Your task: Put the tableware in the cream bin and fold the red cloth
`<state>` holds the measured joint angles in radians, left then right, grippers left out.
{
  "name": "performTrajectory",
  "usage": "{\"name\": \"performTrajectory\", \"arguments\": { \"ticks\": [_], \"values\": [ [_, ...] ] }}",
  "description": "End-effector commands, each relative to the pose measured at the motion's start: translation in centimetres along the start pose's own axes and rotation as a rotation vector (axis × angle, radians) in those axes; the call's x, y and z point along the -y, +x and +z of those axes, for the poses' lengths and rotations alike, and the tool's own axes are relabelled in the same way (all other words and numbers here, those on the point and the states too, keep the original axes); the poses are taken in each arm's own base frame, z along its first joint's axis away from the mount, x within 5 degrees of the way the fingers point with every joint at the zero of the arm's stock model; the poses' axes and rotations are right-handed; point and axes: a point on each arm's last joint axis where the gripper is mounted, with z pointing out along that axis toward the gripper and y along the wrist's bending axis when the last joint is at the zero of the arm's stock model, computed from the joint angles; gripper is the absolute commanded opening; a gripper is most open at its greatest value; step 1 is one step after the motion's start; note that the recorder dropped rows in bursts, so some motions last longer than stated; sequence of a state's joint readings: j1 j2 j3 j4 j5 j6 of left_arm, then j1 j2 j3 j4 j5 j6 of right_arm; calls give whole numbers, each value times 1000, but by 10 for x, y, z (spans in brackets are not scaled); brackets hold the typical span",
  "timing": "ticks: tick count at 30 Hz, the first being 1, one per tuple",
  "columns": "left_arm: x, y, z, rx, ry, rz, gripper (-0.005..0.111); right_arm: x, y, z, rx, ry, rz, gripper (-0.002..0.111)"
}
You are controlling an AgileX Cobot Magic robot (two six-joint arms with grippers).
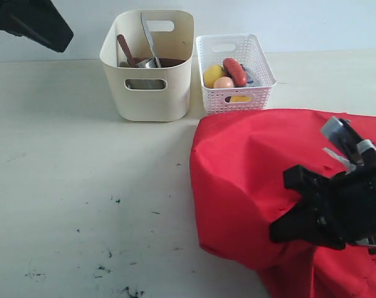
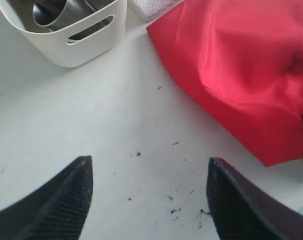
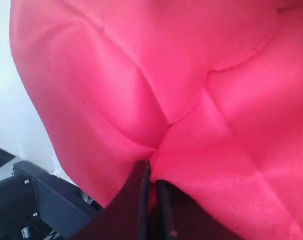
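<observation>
PLACE: looking like a robot lab bench | SIGNS: scuffed off-white table (image 1: 70, 174) backing onto a bare pale wall (image 1: 312, 25); black robot arm (image 1: 33, 22) hanging above it; cream bin (image 1: 147, 99) and white basket (image 1: 234, 104) sitting as staged props

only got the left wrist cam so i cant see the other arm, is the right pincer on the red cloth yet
Observer: Yes. The right pincer is shut on a pinched-up fold of the red cloth.
Operator: ok, whats standing up in the cream bin, i only see its low edge
Observer: A steel knife and a dark wooden spoon are propped at a tilt inside it.
Operator: and the white thing past it
Observer: That is a white lattice basket beside the bin, holding food: a lemon, an egg and a red sausage.
</observation>
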<state>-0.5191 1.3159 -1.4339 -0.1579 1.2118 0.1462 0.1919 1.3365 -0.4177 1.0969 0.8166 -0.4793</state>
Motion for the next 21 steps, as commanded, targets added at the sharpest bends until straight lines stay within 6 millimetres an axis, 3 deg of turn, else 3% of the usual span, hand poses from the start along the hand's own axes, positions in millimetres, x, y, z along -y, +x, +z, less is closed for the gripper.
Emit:
{"name": "performTrajectory", "arguments": {
  "ticks": [1, 4, 7, 9, 11, 13, 15, 21],
  "values": [
    [0, -1, -3, 27, -8, -9, 63, -13, 10, 18, -1, 15, -56, 11],
    [0, -1, -3, 27, -8, -9, 63, -4, 6, 18, 11, 141, -111, 38],
    [0, -1, -3, 27, -8, -9, 63, -11, -5, -7, -6, 370, -194, 67],
    [0, -1, -3, 27, -6, -10, 63, -24, -10, -24, 11, 406, -251, 75],
    [0, -1, -2, 25, -5, -10, 63, -47, -15, -52, 76, 433, -345, 80],
    [0, -1, -2, 25, -5, -10, 63, -54, -18, -74, 103, 488, -354, 81],
    [0, 0, -2, 23, -5, -10, 63, -47, -23, -85, 115, 517, -308, 81],
    [0, 0, -2, 23, -5, 4, 63, -25, -45, -95, 208, 537, -186, 81]
  ]
}}
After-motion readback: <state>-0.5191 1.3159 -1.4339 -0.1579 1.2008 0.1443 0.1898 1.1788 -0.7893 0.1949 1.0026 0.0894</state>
